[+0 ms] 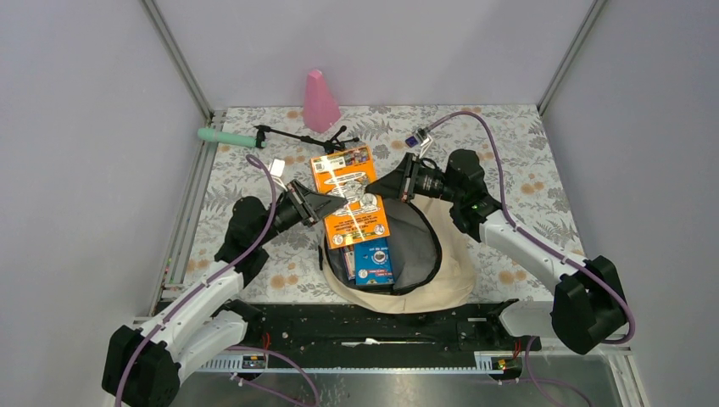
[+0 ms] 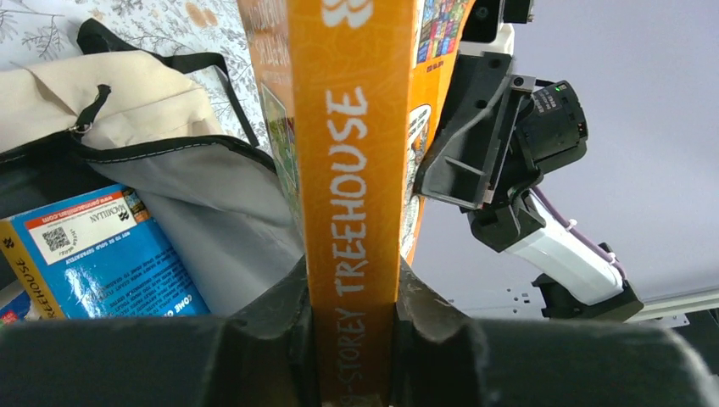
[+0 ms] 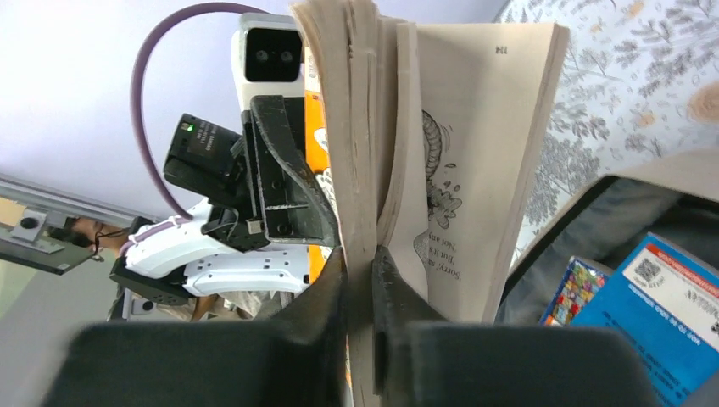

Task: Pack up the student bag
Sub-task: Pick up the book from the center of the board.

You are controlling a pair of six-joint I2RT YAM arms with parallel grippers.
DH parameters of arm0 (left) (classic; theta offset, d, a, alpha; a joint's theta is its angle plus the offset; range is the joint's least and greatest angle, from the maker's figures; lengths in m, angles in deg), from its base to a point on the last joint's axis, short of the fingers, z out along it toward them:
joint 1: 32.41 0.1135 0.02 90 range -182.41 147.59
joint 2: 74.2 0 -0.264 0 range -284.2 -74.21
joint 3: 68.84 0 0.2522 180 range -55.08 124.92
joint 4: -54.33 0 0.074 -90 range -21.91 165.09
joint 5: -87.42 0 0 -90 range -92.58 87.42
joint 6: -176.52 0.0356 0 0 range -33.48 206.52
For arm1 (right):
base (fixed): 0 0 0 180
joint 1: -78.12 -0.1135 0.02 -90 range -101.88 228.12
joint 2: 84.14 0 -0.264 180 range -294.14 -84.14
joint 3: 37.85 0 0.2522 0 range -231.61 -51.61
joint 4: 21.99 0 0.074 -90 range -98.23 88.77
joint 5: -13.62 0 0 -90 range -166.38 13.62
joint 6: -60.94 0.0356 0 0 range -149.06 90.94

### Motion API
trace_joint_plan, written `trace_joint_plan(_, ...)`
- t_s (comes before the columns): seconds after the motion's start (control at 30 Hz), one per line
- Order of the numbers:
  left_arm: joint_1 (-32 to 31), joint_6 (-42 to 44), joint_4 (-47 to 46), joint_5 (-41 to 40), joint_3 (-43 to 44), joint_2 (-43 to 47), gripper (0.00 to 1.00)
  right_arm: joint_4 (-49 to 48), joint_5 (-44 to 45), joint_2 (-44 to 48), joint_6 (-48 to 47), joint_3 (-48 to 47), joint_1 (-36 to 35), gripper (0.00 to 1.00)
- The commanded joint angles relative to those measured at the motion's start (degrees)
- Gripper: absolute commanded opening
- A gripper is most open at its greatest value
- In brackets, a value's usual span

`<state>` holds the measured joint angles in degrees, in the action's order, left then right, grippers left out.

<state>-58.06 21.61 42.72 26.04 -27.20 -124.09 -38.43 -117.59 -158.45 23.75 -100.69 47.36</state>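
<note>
Pressed on the spine of an orange "Treehouse" paperback (image 2: 352,153), the left gripper (image 2: 352,305) fills the bottom of the left wrist view. The right gripper (image 3: 360,271) pinches a part of the pages at the opposite edge, and the other leaves fan loose beside it. Both hold this book above the student bag (image 1: 456,270), which lies open at the lower middle of the overhead frame.

I judge the bag soft and light. Its cream cloth sags and would fold under a push, so the black zipper rim or a strap is the better place to hold. A blue book (image 1: 374,261) lies inside and takes the near part of the mouth. A pink cone (image 1: 320,102) and a green-handled rod (image 1: 229,136) sit close together on the flowered counter (image 1: 526,153), at the top of the frame.
</note>
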Motion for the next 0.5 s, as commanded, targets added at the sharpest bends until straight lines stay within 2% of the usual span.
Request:
trace_joint_plan(0.0,-0.54,-0.11,-5.16,1.18,0.09,1.74,0.09,5.29,0.5,0.94,-6.2,-3.43,-0.88,0.3)
trace_joint_plan(0.03,-0.52,0.35,-3.85,0.25,0.07,2.43,0.03,6.66,0.86,1.33,-7.33,-3.58,-0.88,0.47)
trace_joint_plan(0.07,-0.54,0.91,-1.71,-0.55,0.11,2.96,0.0,8.53,1.2,1.79,-8.75,-3.94,-0.88,0.58)
trace_joint_plan(0.13,-0.54,2.43,1.31,-1.51,0.38,3.95,0.0,15.65,2.04,2.75,-13.18,-5.56,-0.81,0.68)
trace_joint_plan(0.27,-0.48,5.17,6.81,-3.01,1.17,5.82,0.0,35.7,8.02,5.88,-26.33,-11.3,-0.5,0.78)
trace_joint_plan(0.47,-0.45,8.48,16.29,-4.96,2.57,8.81,0.0,53.28,21.35,11.74,-35.17,-13.11,1.54,0.87)
